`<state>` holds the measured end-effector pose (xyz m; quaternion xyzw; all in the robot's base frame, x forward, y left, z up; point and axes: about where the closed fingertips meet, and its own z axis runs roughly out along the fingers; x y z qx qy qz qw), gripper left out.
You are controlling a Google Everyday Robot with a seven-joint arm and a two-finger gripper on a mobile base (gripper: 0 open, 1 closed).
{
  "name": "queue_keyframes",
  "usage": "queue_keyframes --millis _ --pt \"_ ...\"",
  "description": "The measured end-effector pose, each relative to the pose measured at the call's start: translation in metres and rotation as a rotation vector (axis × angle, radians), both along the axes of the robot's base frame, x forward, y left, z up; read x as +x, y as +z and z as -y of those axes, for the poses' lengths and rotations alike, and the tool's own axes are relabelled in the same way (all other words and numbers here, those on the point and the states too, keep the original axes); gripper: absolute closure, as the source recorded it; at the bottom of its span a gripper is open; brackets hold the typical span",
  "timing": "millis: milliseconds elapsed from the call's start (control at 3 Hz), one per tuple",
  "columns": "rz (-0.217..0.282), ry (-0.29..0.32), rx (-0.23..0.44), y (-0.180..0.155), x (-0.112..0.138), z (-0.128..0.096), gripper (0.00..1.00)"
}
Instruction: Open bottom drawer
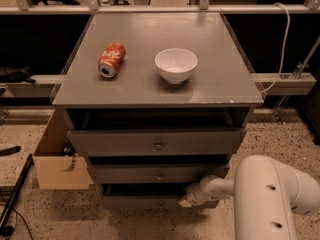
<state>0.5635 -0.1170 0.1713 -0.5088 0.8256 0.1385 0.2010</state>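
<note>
The grey cabinet has three drawers, each with a small round knob. The bottom drawer is the lowermost grey front, just above the floor, and it looks slightly pulled out. My gripper is at the end of the white arm, which comes in from the lower right. It sits against the right half of the bottom drawer's front, just below the middle drawer. The bottom drawer's knob is hard to make out beside the gripper.
A red soda can lies on its side and a white bowl stands on the cabinet top. An open cardboard box stands on the floor to the cabinet's left. The top drawer sits a little open. A black pole lies at the lower left.
</note>
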Motion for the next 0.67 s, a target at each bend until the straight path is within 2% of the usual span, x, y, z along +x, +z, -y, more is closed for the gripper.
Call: queue_keyframes --millis 333,667 --pt "0.0 0.0 0.0 0.0 0.0 0.0 0.3" --pt "-0.03 0.007 -0.015 -0.005 -0.028 0.012 0.53"
